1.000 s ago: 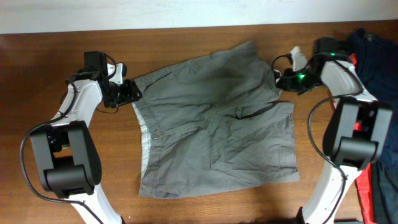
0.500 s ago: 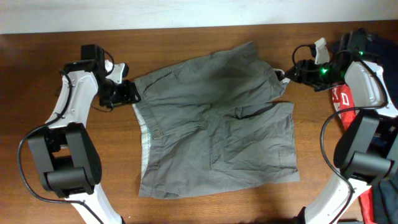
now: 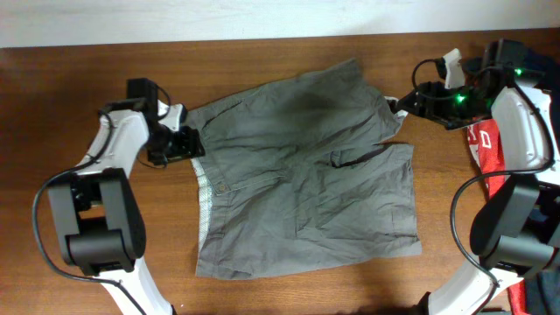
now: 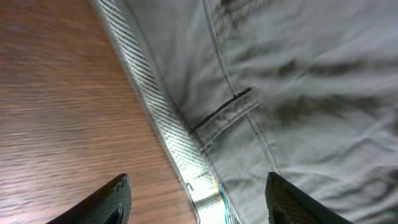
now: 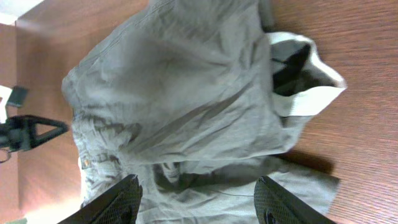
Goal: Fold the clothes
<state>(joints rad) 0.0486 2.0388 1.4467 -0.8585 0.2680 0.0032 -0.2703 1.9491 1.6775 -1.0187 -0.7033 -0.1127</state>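
Note:
The clothes, grey-olive shorts (image 3: pixel 302 175), lie spread flat on the wooden table (image 3: pixel 70 131), waistband to the left. My left gripper (image 3: pixel 186 143) stands open at the waistband's upper left end. In the left wrist view its jaws (image 4: pixel 199 202) straddle the pale striped waistband lining (image 4: pixel 165 118) without closing on it. My right gripper (image 3: pixel 407 99) hovers open just off the upper right corner of the shorts. Seen from the right wrist, the shorts (image 5: pixel 174 81) lie below the spread gripper (image 5: pixel 199 202), and a white pocket lining (image 5: pixel 305 87) sticks out at the cloth's edge.
A red garment with white letters (image 3: pixel 481 140) and a navy-blue garment (image 3: pixel 534 61) lie at the table's right end, by the right arm. A white wall runs along the table's back edge.
The right gripper has opened, let go of the shorts' upper right corner and drawn back to the right. The left gripper has opened wider and shifted slightly towards the front along the waistband.

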